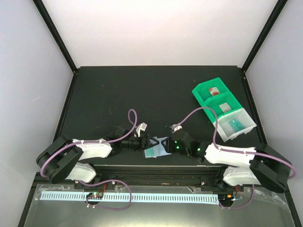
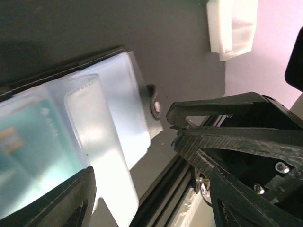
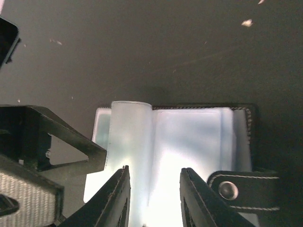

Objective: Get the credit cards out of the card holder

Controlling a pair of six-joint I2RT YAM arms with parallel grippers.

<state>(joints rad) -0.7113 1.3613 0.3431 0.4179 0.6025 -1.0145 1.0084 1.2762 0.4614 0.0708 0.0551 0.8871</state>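
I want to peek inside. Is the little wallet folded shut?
No, the card holder lies open, its pale sleeves showing and its clasp tab undone.

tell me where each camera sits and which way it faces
Top external: above and behind the bases, looking down at the table; both arms show.
Left wrist: on the left arm, looking past the left gripper at the card holder and teal card.
Right wrist: on the right arm, looking down past the right gripper at the card holder.
Shared: both wrist views show its clasp.
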